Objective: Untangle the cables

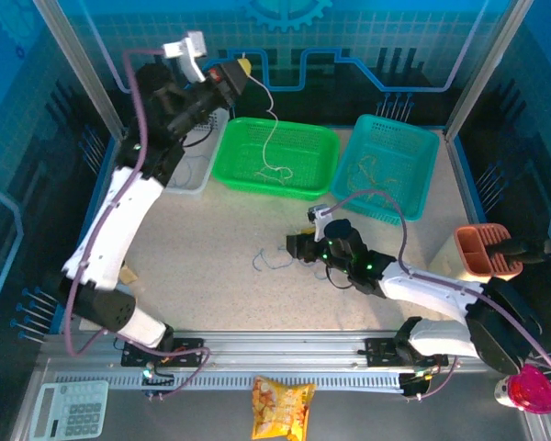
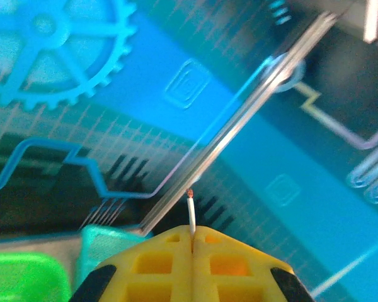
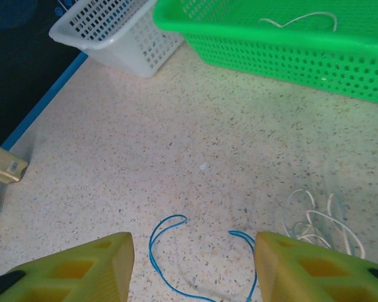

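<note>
Right fingers (image 3: 82, 267) spread low over tabletop (image 3: 176, 126); blue cable (image 3: 152, 251) lies between them, running roughly finger to finger. Left fingers (image 2: 164, 264) pressed together, pinching white cable (image 2: 191, 214) raised high, seemingly trailing into green basket (image 1: 222, 165)

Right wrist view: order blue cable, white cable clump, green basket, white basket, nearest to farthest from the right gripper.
1. blue cable, low centre
2. white cable clump, low right
3. green basket, upper right
4. white basket, upper left
</note>
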Action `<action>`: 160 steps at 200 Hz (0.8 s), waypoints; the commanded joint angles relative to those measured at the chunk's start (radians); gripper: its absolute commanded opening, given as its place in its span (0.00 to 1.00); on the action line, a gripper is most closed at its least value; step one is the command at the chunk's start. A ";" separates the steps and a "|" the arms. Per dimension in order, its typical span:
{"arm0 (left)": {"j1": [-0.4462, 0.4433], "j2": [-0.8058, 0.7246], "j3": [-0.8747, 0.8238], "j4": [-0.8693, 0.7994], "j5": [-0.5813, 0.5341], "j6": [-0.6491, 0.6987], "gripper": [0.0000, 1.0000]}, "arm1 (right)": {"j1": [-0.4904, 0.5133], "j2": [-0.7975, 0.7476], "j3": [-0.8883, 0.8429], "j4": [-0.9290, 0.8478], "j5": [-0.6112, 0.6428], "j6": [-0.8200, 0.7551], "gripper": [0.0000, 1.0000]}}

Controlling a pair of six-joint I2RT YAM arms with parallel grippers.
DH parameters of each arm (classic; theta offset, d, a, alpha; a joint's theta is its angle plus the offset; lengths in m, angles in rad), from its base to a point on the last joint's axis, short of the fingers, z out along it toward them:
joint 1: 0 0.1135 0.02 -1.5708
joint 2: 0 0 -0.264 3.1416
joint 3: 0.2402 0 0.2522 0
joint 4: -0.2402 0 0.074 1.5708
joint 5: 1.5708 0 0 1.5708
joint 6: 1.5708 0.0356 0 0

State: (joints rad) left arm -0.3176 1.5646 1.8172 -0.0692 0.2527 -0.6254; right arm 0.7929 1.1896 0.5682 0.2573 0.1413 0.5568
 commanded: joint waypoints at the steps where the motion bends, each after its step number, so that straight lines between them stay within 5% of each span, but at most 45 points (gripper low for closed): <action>1: 0.018 0.104 0.036 0.002 0.023 0.067 0.00 | 0.010 -0.075 0.005 -0.111 0.054 -0.018 0.54; 51: 0.023 0.333 0.164 -0.112 0.021 0.148 0.00 | 0.004 -0.199 0.017 -0.258 0.118 -0.031 0.54; 98: 0.024 0.429 0.185 -0.189 0.028 0.146 0.11 | 0.001 -0.258 0.002 -0.306 0.152 -0.018 0.54; 122: 0.026 0.434 0.164 -0.220 0.006 0.158 0.34 | -0.001 -0.259 0.005 -0.311 0.155 -0.018 0.54; 160: 0.038 0.397 0.148 -0.279 -0.044 0.192 0.91 | -0.002 -0.254 0.010 -0.315 0.155 -0.020 0.54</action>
State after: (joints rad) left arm -0.2996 1.9869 1.9682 -0.2939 0.2436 -0.4637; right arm 0.7918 0.9443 0.5682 -0.0395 0.2752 0.5419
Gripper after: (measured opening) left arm 0.788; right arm 0.544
